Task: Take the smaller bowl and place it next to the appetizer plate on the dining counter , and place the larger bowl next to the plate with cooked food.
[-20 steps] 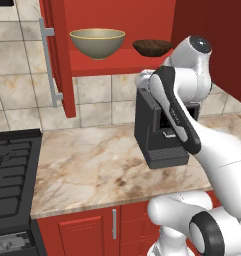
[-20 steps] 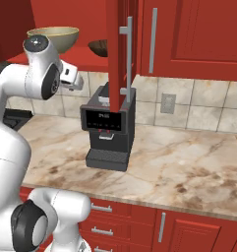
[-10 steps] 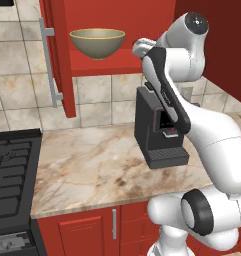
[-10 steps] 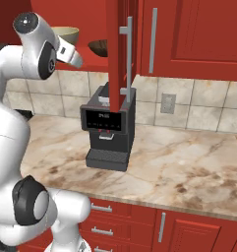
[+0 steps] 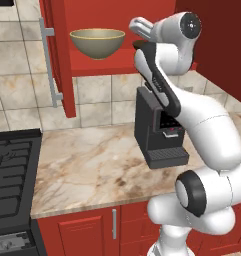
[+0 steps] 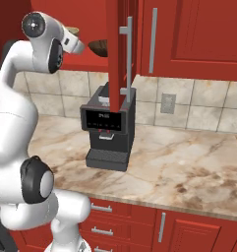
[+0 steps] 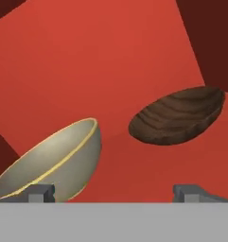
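Observation:
Two bowls stand on the red shelf of an open wall cabinet. The larger bowl is deep and beige with a pale rim. To its right the smaller bowl is shallow dark wood. My gripper is raised to shelf height just in front of them, open, with nothing between its fingertips. In the hand view it faces the gap between the two bowls, touching neither. The appetizer plate, the plate with cooked food and the dining counter are out of view.
A black coffee machine stands on the marbled wall counter under the shelf. The open red cabinet door hangs just right of the smaller bowl, another door to the left. A black stove lies at far left.
The arm has lifted and swung the hand up from beside the coffee machine to shelf height, toward the bowls. It now covers the smaller bowl in the left base view. The jaws stayed open.

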Available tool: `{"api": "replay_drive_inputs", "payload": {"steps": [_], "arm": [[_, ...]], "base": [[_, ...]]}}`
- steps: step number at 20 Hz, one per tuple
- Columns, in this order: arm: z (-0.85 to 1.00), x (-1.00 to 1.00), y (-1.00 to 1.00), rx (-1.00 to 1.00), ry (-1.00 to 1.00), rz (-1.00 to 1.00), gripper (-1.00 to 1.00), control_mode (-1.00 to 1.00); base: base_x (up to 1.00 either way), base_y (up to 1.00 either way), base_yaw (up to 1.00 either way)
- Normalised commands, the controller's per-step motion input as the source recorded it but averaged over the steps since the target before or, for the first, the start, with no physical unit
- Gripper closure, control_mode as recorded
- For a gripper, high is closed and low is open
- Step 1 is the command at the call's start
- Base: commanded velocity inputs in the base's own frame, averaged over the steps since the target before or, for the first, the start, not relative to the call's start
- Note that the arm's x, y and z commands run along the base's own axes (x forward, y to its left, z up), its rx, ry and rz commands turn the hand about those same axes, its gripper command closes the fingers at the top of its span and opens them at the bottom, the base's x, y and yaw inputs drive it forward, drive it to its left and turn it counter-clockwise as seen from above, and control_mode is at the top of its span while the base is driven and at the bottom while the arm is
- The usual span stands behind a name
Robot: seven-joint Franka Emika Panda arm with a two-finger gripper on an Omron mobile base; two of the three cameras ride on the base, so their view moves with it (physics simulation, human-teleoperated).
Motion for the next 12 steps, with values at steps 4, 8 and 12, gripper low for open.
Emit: {"api": "replay_drive_inputs", "payload": {"steps": [4,8,12], "arm": [[0.33,0.58,0.31,0.13,0.03,-0.05,-1.00,-1.00],[0.01,0.64,0.65,0.01,0.12,-0.03,-1.00,-1.00],[-0.06,0.71,0.56,0.00,0.20,0.00,-1.00,-1.00]], "base": [[0.00,0.00,0.00],[0.00,0.00,0.00],[0.00,0.00,0.00]]}}
